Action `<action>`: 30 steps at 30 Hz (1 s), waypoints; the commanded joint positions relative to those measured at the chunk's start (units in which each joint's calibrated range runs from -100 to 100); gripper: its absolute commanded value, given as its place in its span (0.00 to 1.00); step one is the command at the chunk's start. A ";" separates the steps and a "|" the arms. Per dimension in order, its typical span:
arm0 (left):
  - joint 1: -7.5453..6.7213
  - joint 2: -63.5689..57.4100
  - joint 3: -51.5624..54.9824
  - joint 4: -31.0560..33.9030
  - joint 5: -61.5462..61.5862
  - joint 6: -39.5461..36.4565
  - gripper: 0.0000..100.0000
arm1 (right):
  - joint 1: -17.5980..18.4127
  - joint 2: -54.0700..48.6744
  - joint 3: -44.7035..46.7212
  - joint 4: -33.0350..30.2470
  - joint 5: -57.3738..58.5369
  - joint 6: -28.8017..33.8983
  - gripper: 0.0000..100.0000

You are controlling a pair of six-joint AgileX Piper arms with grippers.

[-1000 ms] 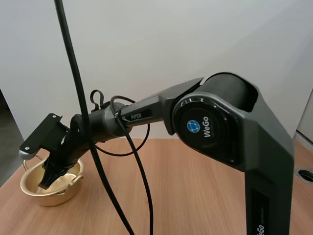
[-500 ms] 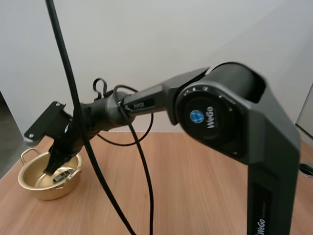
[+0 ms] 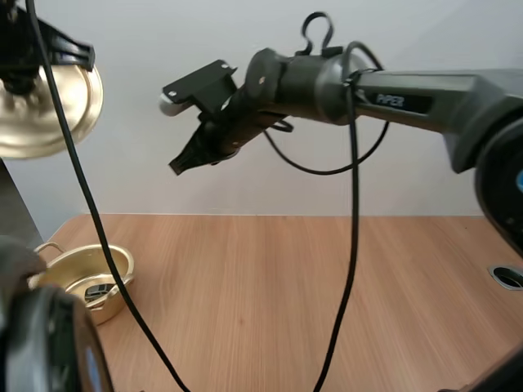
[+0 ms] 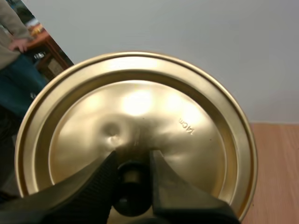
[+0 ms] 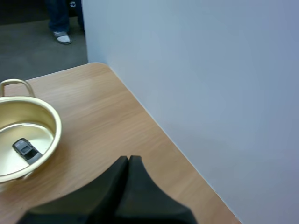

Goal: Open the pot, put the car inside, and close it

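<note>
Wooden table point(image 3: 286, 278) carries open pot point(image 5: 42, 112), car point(image 5: 26, 150) inside. Left tool point(image 4: 133, 161) clamped on lid point(image 4: 140, 107), held aloft. Right tool point(image 5: 129, 163) fingers together, high above table.

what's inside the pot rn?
One small dark car lies on the floor of the pot, seen from the right wrist view. The lid is off, pinched at its knob by the left gripper. The pot's near wall hides a strip of the floor.

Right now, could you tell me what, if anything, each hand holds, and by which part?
The left hand holds the lid by its knob; the right hand holds nothing.
</note>
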 commanded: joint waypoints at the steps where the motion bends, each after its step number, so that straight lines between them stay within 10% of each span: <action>1: 0.02 1.94 17.77 -0.13 0.00 0.31 0.00 | -10.59 -4.80 -0.03 0.01 3.25 -0.17 0.00; 11: 0.02 11.68 31.15 -0.67 -6.01 2.29 0.00 | -17.87 -15.81 -0.03 -0.07 10.41 -1.93 0.00; 30: 3.46 25.18 32.64 -3.36 -24.50 7.87 0.00 | -18.22 -25.37 0.45 -2.19 18.01 -1.76 0.00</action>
